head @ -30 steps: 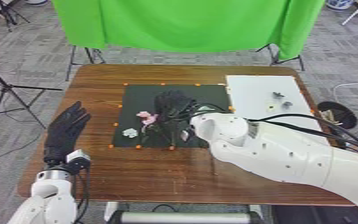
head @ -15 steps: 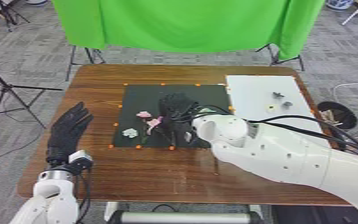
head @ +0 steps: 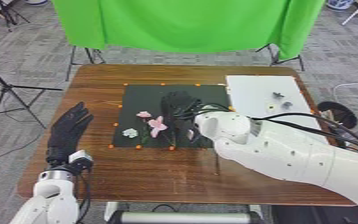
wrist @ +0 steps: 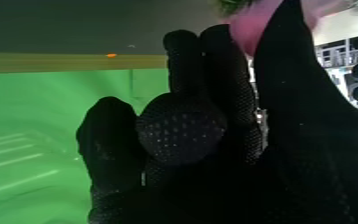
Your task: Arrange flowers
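Flowers, loose, on dark mat. Pink flower, foremost of the lot: pale pink, petals spread wide and uneven, lying near the middle of the mat with a slender dark stem towards the near edge. Second pink blossom, smaller and more compact, just beyond and to the left. White flower, rounded and ruffled, at left on the same mat, apart from both pinks. Thin green stems between, low on the mat.

Right hand, black glove, over the mat just to the right of the pinks. Loosely open, with one long straight digit and the others slightly bent; grip on any stem, not possible to tell. In right wrist view, pink petals, soft and blurred, behind the digits, with a tuft of green foliage alongside.

Left hand, black glove, over the left side of brown table; open, digits straight and pointing away, nothing held.

Orange marks around the mat. White board adjoining at right, bearing two small grey pieces and one small yellowish piece. Round dark bin beyond the table's right edge. Green cloth behind the far edge.
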